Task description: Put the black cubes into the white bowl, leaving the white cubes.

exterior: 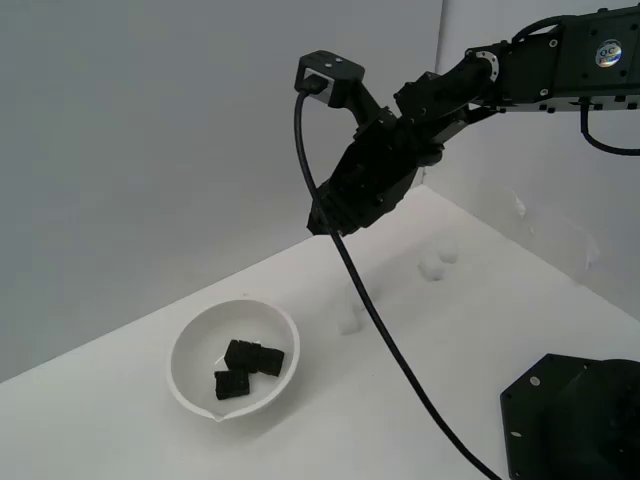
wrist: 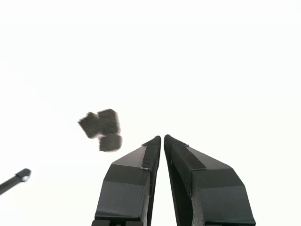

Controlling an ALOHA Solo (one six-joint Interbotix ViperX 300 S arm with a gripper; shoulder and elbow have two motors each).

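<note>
Above the table point(exterior: 120, 400), the gripper point(exterior: 322, 222) is hanging, jaws nearly touching, gripping nothing. Black cubes point(exterior: 248, 366) are sitting in the white bowl point(exterior: 190, 345) at seven o'clock; white cubes point(exterior: 436, 262) are lying at four o'clock, nothing blocking them.

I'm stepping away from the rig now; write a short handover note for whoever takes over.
Hand: shut, holding nothing, raised well above the table.
Black cubes: clustered together inside the white bowl; the exact count is hard to tell. None shows on the table.
White cubes: faint, on the table, outside the bowl toward the exterior view's right.
Done: sorting looks complete.
Left: apparently only parking the arm.
</note>
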